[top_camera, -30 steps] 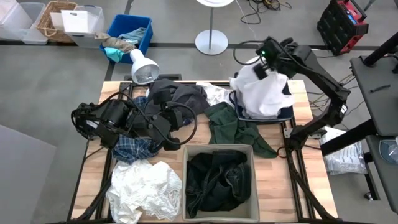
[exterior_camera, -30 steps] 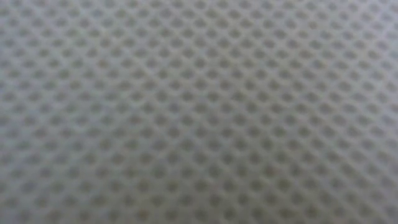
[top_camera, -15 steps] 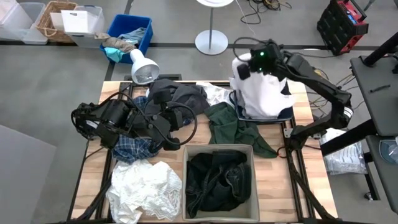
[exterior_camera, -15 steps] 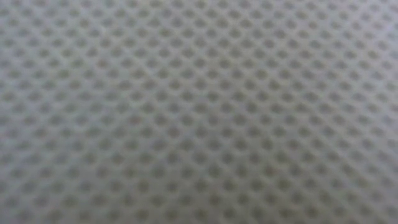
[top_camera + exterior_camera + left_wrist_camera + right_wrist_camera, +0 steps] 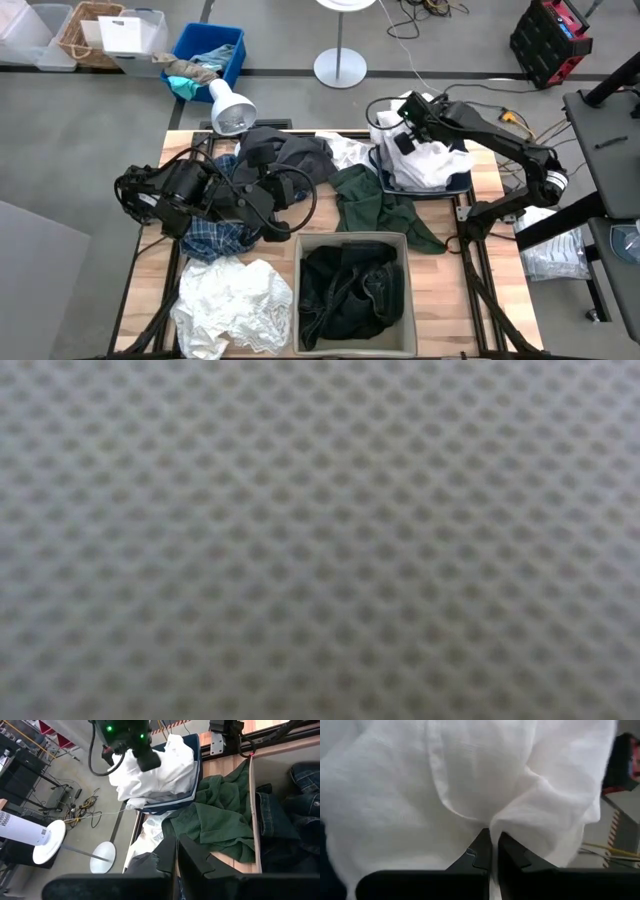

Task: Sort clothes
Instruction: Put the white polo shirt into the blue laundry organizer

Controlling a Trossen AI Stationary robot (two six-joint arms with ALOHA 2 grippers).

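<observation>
The right gripper [image 5: 405, 128], fingers [image 5: 481, 852] pinched on a white garment [image 5: 428, 155], sits over the navy bin [image 5: 462, 181] at the table's two o'clock. The left gripper [image 5: 176, 851] rests closed at nine o'clock, seemingly holding nothing.

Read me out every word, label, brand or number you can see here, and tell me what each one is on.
No text here can be read.
Dark print on the white post beyond the table, in the left wrist view: too small and blurred to read.
Low view: only a mesh pattern fills it, no writing.
</observation>
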